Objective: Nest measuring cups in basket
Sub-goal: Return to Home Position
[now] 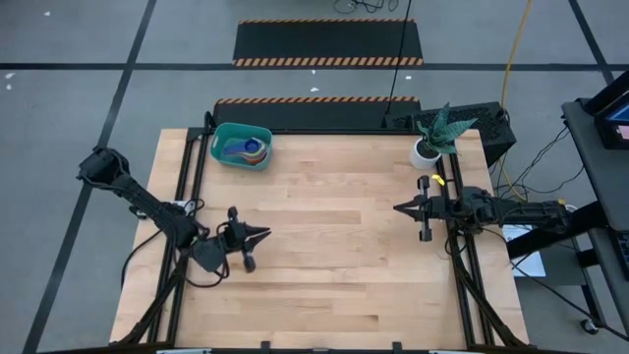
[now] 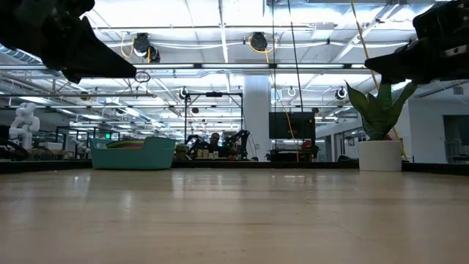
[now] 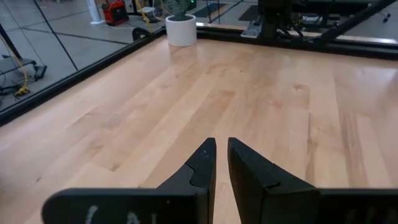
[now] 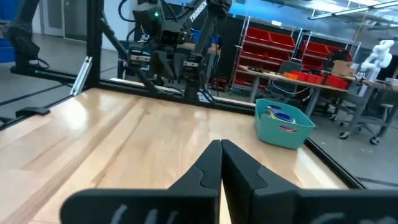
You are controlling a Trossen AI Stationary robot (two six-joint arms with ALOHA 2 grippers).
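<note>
Wide open table point(image 1: 334, 226) middle, basket point(image 1: 217, 147) at far left corner, plant pot point(image 1: 425, 152) at far right corner

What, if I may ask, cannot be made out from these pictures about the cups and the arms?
- Measuring cups: how many there are and how they are nested. They are too small in the high view, and the basket wall hides them in the low view.
- Left gripper and right gripper: the low view's top edge cuts both off.
- Potted plant: its leaves run off the top edge in the left wrist view.
</note>
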